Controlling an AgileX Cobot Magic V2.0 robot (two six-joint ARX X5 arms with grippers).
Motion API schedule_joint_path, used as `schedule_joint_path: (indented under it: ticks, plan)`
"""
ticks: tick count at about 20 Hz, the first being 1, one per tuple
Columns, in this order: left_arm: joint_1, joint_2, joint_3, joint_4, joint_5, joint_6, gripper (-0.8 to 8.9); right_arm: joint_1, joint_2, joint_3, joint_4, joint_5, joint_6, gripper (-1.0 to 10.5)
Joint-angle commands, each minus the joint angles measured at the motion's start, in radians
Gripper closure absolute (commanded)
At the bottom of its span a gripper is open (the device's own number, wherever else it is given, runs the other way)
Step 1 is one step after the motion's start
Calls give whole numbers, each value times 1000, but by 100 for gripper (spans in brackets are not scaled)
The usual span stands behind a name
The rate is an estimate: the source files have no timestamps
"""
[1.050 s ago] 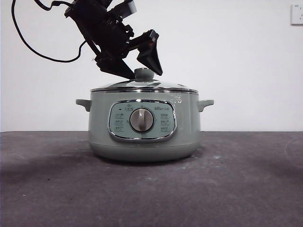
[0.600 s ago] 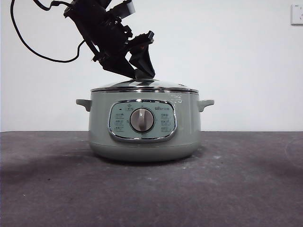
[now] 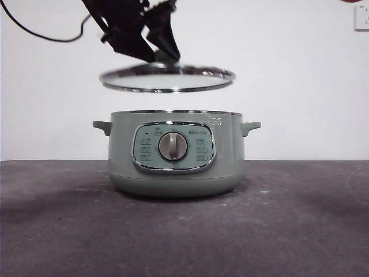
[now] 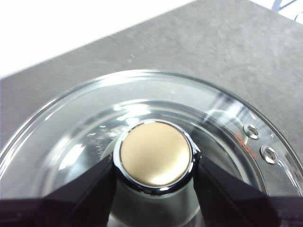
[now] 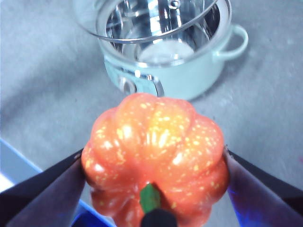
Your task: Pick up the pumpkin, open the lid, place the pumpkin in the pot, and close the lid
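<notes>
My left gripper [image 3: 154, 51] is shut on the tan-topped knob [image 4: 155, 153] of the glass lid [image 3: 167, 79]. It holds the lid about level, a short way above the open pot [image 3: 176, 153]. In the left wrist view both black fingers [image 4: 80, 189] press the knob's sides over the clear dome [image 4: 71, 127]. My right gripper [image 5: 154, 165] is shut on the orange-red speckled pumpkin [image 5: 154, 151], stem towards the camera, high above the table and to one side of the pot [image 5: 189, 75]. The right wrist view shows the lifted lid's rim [image 5: 137, 40] over the pot's shiny inside.
The pot stands mid-table on a dark grey top [image 3: 184, 231] before a white wall. A black cable [image 3: 34, 32] hangs from the left arm at the upper left. A wall socket [image 3: 361, 17] is at the top right.
My left gripper closed on the knob and lifted the lid straight up off the pot. The pot has not moved.
</notes>
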Motion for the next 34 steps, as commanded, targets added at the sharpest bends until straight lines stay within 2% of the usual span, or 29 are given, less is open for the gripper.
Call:
schedule_joint_path:
  ticks: [1,8,11,15,23,28,34]
  plan:
    - [13,-83,24,-2,-19,-2,826,0,42,-2,70,6,-8,959]
    - [100,-341,24,-261,-39,24,826,-45,307,2,354,-7,-81,960]
    - [130,-442,24,-346,-38,31,826,-82,455,63,406,-36,-107,960]
    - [138,-549,24,-439,-38,31,826,-105,686,255,408,-58,-153,960]
    - [138,-665,24,-520,-38,11,826,-105,1123,610,408,-58,-203,960]
    - [138,-674,24,-541,-36,11,826,-105,1248,641,424,-56,-230,960]
    - [137,-674,24,-548,-34,11,826,-101,1275,641,369,-55,-231,959]
